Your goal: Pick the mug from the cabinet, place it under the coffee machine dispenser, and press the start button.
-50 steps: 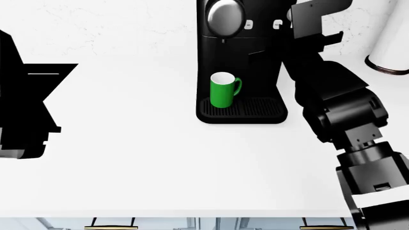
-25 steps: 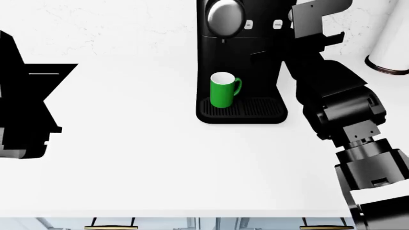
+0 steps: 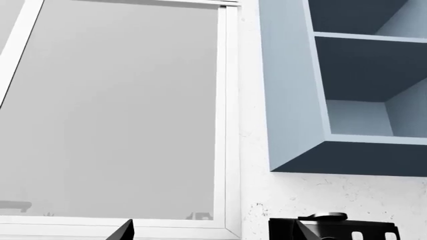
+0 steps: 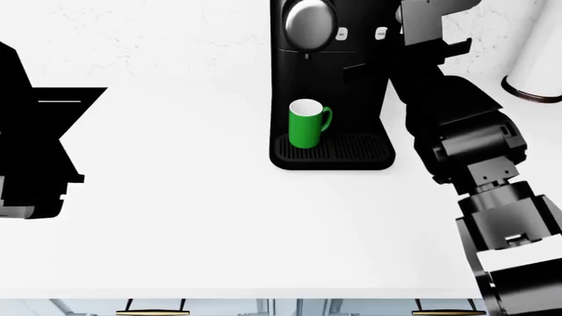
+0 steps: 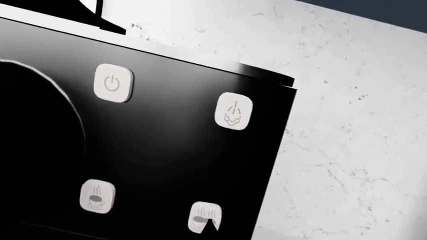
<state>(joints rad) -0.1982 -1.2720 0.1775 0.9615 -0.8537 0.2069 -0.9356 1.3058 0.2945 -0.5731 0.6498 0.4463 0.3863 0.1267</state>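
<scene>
Green and upright, the mug [image 4: 305,124] stands on the ribbed drip tray [image 4: 356,148] of the black coffee machine [image 4: 351,85], directly below the silver-grey coffee machine dispenser [image 4: 309,22], with its loop handle turned toward the robot's right. Nothing is touching it. The right arm [image 4: 465,138] reaches up along the machine's right side, and the right gripper [image 4: 428,20] sits by the top panel near two small pale buttons (whether its jaws are wide or narrow I cannot tell, since the fingers are hidden in the head view). In the right wrist view the panel fills the frame at close range, showing a power button [image 5: 112,83], a steam-style button [image 5: 233,111], a cup button [image 5: 97,197] and a fourth button [image 5: 202,218] with a dark tip touching or overlapping its edge. The left arm [image 4: 31,151] hangs well apart at the far left; the left wrist view shows a window [image 3: 113,115] and a blue open cabinet [image 3: 353,85], and that gripper's state cannot be told.
</scene>
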